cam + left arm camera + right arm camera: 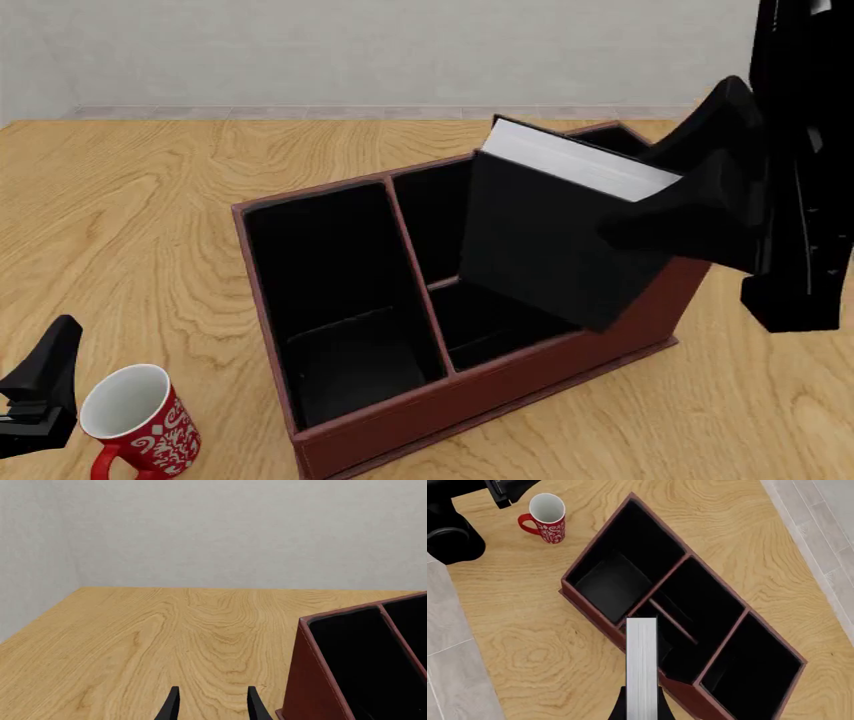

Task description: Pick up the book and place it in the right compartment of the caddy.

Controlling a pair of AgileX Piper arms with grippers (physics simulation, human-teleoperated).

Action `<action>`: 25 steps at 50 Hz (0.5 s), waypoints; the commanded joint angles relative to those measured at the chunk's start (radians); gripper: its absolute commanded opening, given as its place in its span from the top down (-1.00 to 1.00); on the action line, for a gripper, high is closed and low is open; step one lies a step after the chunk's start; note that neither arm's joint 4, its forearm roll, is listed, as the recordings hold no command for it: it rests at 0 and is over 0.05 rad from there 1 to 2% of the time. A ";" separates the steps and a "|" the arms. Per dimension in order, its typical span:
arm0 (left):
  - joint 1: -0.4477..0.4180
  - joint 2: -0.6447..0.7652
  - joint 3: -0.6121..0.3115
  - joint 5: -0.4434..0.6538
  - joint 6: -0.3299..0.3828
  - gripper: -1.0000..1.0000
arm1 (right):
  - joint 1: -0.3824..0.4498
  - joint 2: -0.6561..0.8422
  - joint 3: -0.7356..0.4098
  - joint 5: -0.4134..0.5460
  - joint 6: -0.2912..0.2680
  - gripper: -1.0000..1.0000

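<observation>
R gripper [667, 215] clamped on the book [554, 235], held tilted in the air above the caddy [494, 385], over its middle section. I judge I must shift it toward the right compartment [754, 667], square it, then lower. L gripper [212, 705] open, idle near desk's front-left corner.

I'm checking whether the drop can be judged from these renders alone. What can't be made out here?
- Right compartment: in the front view the book and right end effector cover it.
- Book's lower edge versus the caddy wall: clearance unclear in every view.
- Left end effector: only the fingertips show in the left wrist view; cut off at the front view's corner.
- Mug handle: partly cut off by the front view's bottom edge.
</observation>
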 commanded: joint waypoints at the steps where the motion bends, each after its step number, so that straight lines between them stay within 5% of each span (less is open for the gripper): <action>1: -0.010 -0.003 0.004 -0.001 0.001 -1.00 | -0.079 -0.048 -0.020 0.000 -0.001 1.00; 25: -0.010 -0.020 0.001 0.012 -0.001 -1.00 | -0.159 -0.026 -0.094 0.000 -0.087 1.00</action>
